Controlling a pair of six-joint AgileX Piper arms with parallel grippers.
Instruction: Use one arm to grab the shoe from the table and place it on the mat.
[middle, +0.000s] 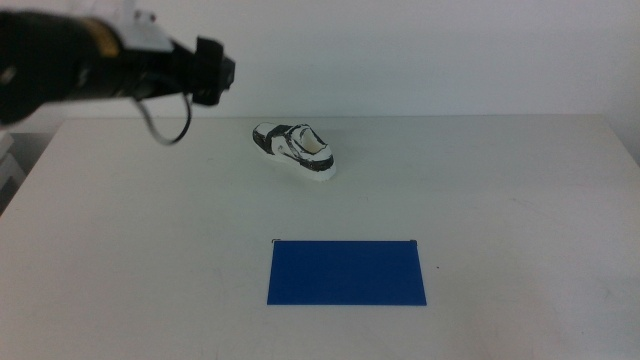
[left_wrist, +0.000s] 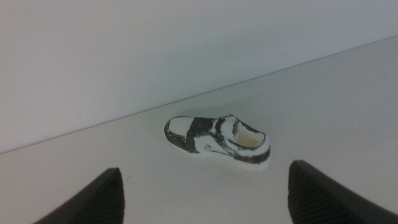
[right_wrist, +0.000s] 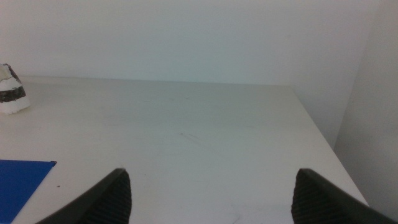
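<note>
I hold my left gripper (middle: 215, 72) up in the air over the far left part of the table (middle: 520, 200), jaws spread wide and holding nothing, aimed toward the shoe (middle: 296, 151). The shoe lies on its sole toward the back of the table, a little left of centre, toe pointing to the far left and heel turned toward the near right, well apart from the blue mat (middle: 346, 271) that lies flat nearer the front edge. In my left wrist view the shoe (left_wrist: 219, 141) sits between my two jaw tips but farther off, so I judge the approach is only begun. To do it well I should come down over the middle of the shoe, turn my wrist so the jaws straddle its narrow width rather than its length, and close on the sides near the opening where the upper is firmest. My right gripper (right_wrist: 211, 199) waits low at the near right, also spread open and empty.
</note>
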